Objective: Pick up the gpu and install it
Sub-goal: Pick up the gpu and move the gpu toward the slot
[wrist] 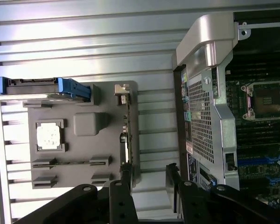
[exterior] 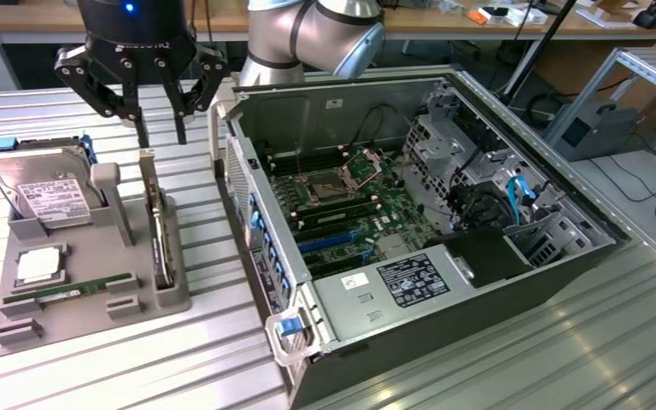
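The gpu [exterior: 158,224] is a thin dark card with a silvery edge. It stands on its long edge in a slot of the grey fixture tray [exterior: 78,320], on the side nearest the computer. In the wrist view the gpu [wrist: 125,135] appears edge-on as a narrow strip. My gripper [exterior: 161,135] hangs above the card's far end, open, with nothing between its fingers. In the wrist view the gripper [wrist: 148,179] has one finger [wrist: 126,182] in line with the card and the other toward the case. The gripper is not touching the card.
The tray also holds a silver hard drive [exterior: 38,192] with blue brackets, a processor chip [exterior: 38,266] and a green memory stick [exterior: 72,290]. The open computer case [exterior: 511,256] lies to the exterior view's right, motherboard [exterior: 340,205] exposed. Its rear wall [wrist: 203,107] stands close beside the tray.
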